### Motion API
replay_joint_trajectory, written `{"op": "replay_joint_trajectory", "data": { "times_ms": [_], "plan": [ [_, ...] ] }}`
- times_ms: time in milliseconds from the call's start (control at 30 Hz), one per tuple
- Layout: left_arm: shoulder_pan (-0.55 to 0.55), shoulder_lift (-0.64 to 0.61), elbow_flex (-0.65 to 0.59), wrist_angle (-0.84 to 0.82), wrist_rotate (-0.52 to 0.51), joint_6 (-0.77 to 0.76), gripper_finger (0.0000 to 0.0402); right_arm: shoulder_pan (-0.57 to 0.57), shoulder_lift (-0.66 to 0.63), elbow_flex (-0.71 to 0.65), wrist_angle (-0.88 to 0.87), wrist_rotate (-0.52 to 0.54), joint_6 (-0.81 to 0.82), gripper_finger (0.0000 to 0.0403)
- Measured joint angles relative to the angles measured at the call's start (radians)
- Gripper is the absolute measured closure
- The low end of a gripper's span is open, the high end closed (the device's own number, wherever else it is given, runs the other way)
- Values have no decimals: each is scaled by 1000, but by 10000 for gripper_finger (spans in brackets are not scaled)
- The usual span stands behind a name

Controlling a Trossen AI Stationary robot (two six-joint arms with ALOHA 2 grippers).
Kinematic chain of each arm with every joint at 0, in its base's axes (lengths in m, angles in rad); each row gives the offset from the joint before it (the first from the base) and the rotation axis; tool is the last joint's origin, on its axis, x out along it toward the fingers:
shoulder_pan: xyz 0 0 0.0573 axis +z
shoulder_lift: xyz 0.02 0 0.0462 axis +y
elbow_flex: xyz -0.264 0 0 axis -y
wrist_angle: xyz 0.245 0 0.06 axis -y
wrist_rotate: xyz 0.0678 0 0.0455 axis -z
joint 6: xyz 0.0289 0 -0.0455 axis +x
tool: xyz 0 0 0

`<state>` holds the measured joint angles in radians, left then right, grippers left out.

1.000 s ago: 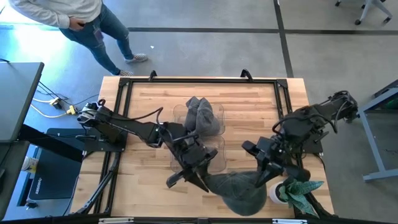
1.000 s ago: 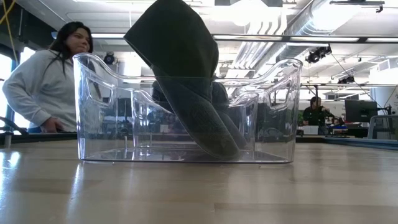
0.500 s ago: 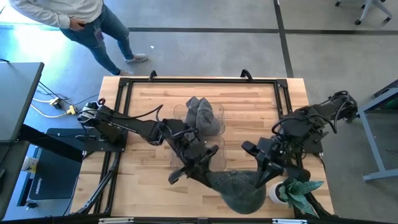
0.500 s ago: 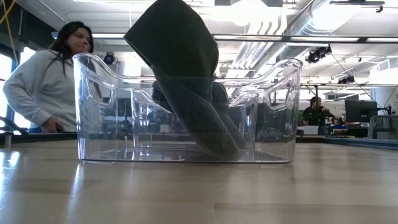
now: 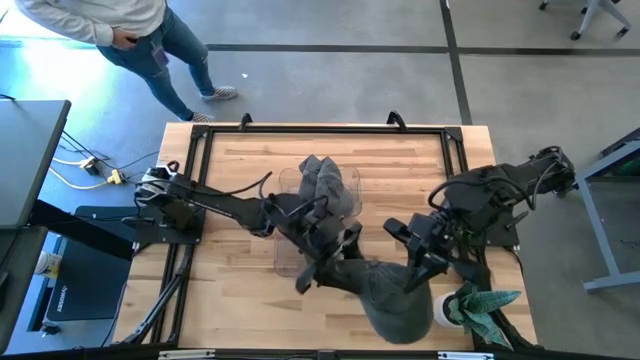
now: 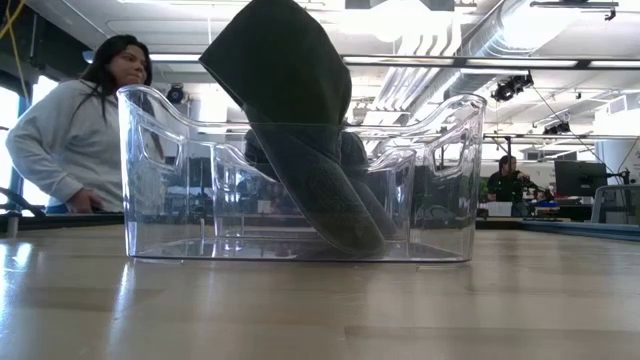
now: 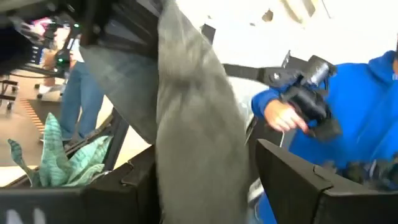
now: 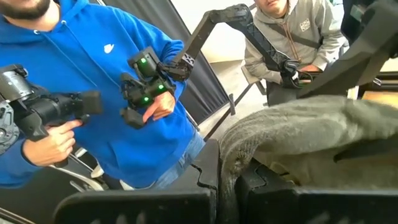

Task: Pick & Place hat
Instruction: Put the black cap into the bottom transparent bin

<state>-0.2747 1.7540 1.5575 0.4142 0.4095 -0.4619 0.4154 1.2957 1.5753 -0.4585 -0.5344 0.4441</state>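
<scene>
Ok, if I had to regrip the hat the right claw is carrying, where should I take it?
Take the hat by its thin edge, as the right claw does; the crown sags too loosely to pinch.

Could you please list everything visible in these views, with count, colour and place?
Hat: one, dark grey, at the table's near edge, held by the right end effector.
Hat: one, grey, draped in the bin.
Bin: one, clear, mid-table.
Plant: one, green, white pot, table's near right corner.
Table: one, light wood.
People: one in grey beyond the table; one in blue holding controllers.
Left end effector: open at the dark hat's left edge.
Right end effector: shut on its right edge.
</scene>
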Motion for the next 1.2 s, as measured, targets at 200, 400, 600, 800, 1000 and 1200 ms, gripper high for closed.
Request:
{"op": "replay_joint_trajectory", "data": {
  "times_ms": [200, 400, 600, 800, 1000, 1200],
  "plan": [
    [1, 3, 0, 35, -25, -41, 174, -5, 0, 0, -43, 0, -16, 403],
    [0, 3, 0, 42, -92, -41, 174, -5, 0, 0, -53, 5, -32, 403],
    [0, 9, 86, -87, -134, -14, 174, -13, 1, 0, -57, 6, -52, 403],
    [0, 112, 262, -263, -49, 16, 174, -17, 1, 0, -80, 9, -60, 403],
    [7, 179, 426, -462, 28, 43, 174, -16, 1, 0, -83, 9, -58, 403],
    [13, 205, 463, -486, 87, 56, 180, -9, 1, 0, -87, 9, -56, 403]
  ]
}}
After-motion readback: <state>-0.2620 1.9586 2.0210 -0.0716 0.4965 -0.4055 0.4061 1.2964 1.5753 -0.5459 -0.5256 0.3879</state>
